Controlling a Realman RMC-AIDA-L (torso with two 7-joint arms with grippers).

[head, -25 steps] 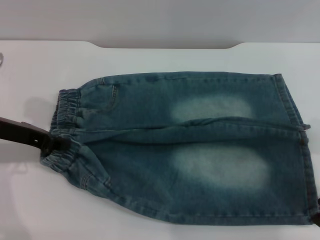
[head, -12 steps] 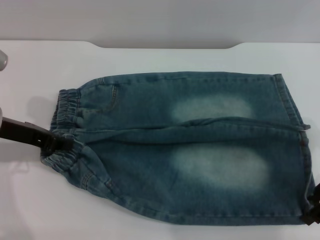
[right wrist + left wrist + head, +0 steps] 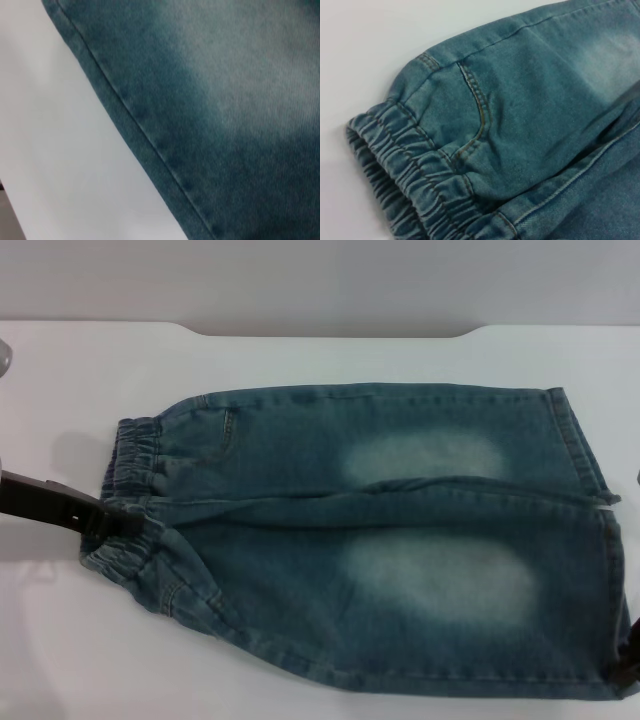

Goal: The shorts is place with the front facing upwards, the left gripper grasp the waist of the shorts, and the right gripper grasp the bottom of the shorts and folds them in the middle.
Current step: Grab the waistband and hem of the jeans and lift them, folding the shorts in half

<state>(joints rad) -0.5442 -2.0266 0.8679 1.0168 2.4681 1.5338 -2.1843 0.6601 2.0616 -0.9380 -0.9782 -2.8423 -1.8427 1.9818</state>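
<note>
One pair of blue-green denim shorts [image 3: 380, 540] lies flat on a white counter [image 3: 320, 355], reaching from near its left edge to its right edge. The gathered, puckered elastic waist [image 3: 130, 505] points toward the counter's left edge; the straight, single-stitched bottom of the shorts [image 3: 600, 540] runs along the right edge. Two pale faded patches [image 3: 425, 455] mark the cloth, one on each leg, with a raised crease between them. The left wrist view shows one curved pocket seam [image 3: 480, 115] in tan thread just beside the ruffled band.

The left claw [image 3: 105, 520], black and narrow, reaches in from the counter's left edge and meets the waist at its near part; how far its fingers stand apart cannot be told. The right claw [image 3: 628, 665] shows only as a dark sliver at the near right corner, touching the hem; its opening cannot be told either.
</note>
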